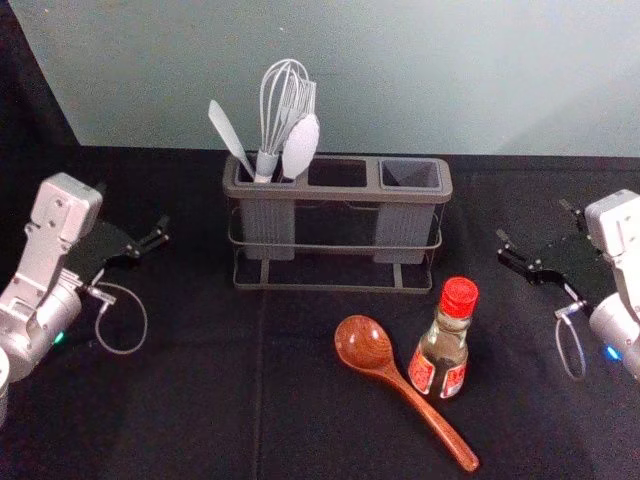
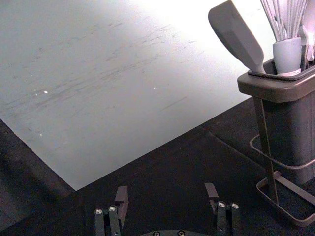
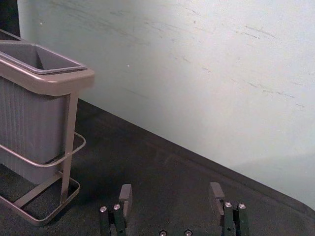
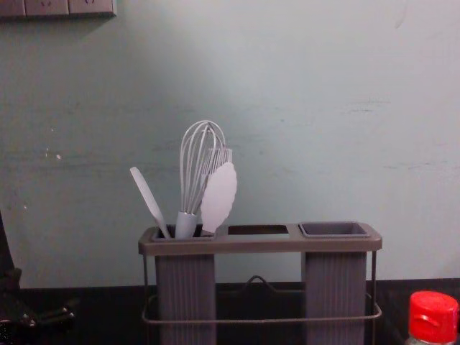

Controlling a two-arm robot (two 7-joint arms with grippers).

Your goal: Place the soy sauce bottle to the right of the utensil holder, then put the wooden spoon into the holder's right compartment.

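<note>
Wall behind black tablecloth. Left gripper out past the holder's left end, right gripper out past the right; both with fingers spread, nothing between, likely to keep the middle free before a pick. Utensil holder upright near the wall, long side forward, openings up for dropping things in. Whisk, spatula and white utensil in left compartment, propped by its rim; right compartment without utensils, ready for the spoon. Wooden spoon flat on cloth before the holder, bowl toward it, handle slanting to near right. Soy sauce bottle upright beside the spoon, in front of the holder's right end; not properly out to the right, so probably first to shift, with some risk of nudging the handle. Red cap on top. Lower ends of utensils hidden, likewise floor of right compartment. Bottle cut off below the cap in chest view. Contact between bottle and handle: cannot tell.
</note>
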